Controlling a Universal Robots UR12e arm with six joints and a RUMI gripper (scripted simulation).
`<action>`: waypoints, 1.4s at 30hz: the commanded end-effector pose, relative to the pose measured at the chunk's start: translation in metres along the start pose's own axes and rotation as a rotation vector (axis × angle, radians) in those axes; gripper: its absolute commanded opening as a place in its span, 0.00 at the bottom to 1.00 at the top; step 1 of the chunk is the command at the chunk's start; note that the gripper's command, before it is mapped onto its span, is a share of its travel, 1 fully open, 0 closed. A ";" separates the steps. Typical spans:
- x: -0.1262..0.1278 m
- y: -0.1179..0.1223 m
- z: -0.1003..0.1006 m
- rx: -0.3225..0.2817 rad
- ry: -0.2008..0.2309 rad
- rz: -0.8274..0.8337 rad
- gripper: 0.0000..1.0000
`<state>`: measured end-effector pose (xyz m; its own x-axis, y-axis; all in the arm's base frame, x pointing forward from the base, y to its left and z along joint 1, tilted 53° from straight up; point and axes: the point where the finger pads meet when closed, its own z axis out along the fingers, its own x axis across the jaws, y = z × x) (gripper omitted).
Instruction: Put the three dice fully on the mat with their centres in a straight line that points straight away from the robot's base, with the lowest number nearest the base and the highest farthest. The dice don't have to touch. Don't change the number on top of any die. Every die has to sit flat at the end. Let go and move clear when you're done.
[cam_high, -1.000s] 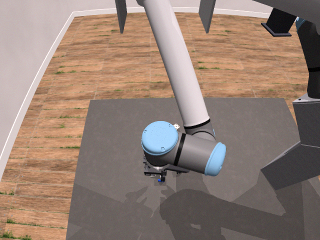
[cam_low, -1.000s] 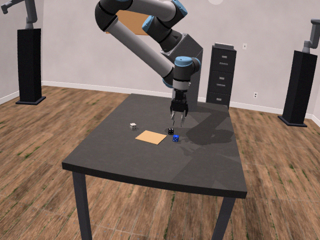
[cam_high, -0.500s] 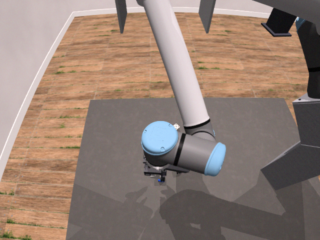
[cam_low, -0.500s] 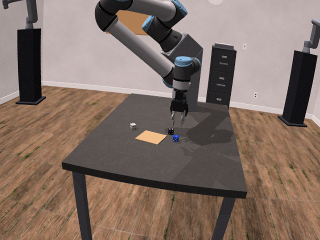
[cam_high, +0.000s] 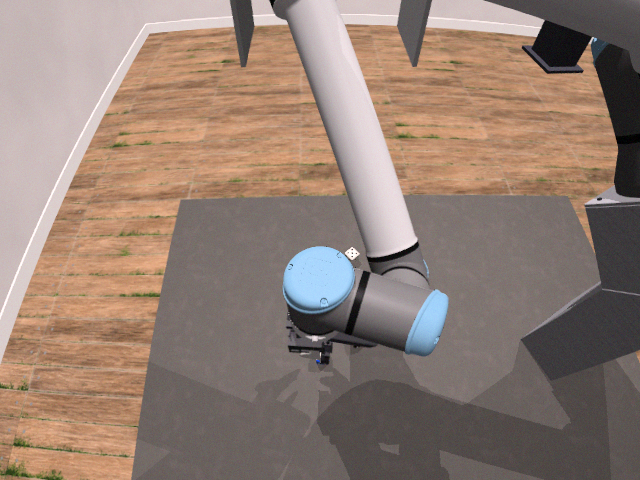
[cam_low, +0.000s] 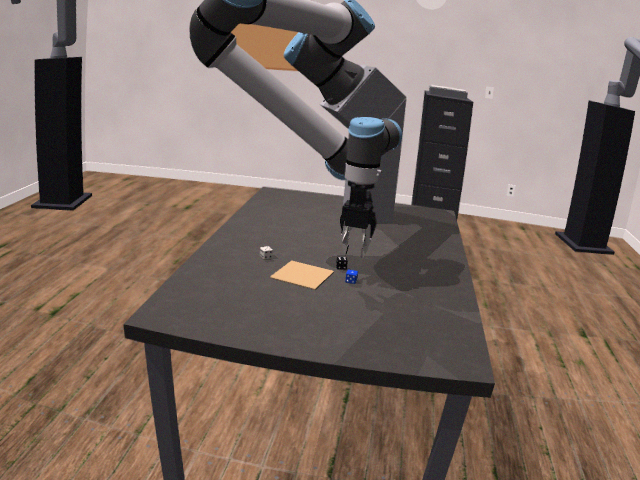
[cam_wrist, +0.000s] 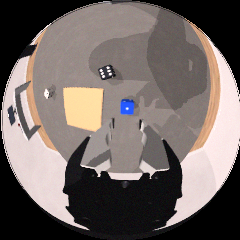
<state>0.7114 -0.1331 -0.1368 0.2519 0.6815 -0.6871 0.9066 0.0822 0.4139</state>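
A tan mat (cam_low: 301, 273) lies near the middle of the dark table; it also shows in the wrist view (cam_wrist: 83, 108). A blue die (cam_low: 351, 276) sits on the table just off the mat's right edge, and a black die (cam_low: 341, 262) sits close behind it. A white die (cam_low: 266, 252) sits apart, left of the mat; it also shows in the top view (cam_high: 352, 253). My gripper (cam_low: 355, 248) hangs pointing down, above the table over the blue die. Its fingers are narrowed but apart, with nothing between them. In the wrist view the blue die (cam_wrist: 127, 106) lies just beyond the fingertips, with the black die (cam_wrist: 106, 73) farther off.
The arm's wrist joint (cam_high: 361, 299) hides the mat and the black die in the top view. A grey pedestal (cam_low: 382, 134) stands at the table's far side. Black pillars and a filing cabinet (cam_low: 443, 149) stand around the room.
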 end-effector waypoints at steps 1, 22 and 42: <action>0.000 0.002 0.007 -0.001 0.000 0.002 0.28; 0.000 0.002 0.035 -0.001 0.000 0.002 0.28; 0.000 0.002 0.041 -0.002 0.000 0.002 0.28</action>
<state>0.7261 -0.1623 -0.1613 0.2513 0.6816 -0.6873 0.9069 0.0824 0.4133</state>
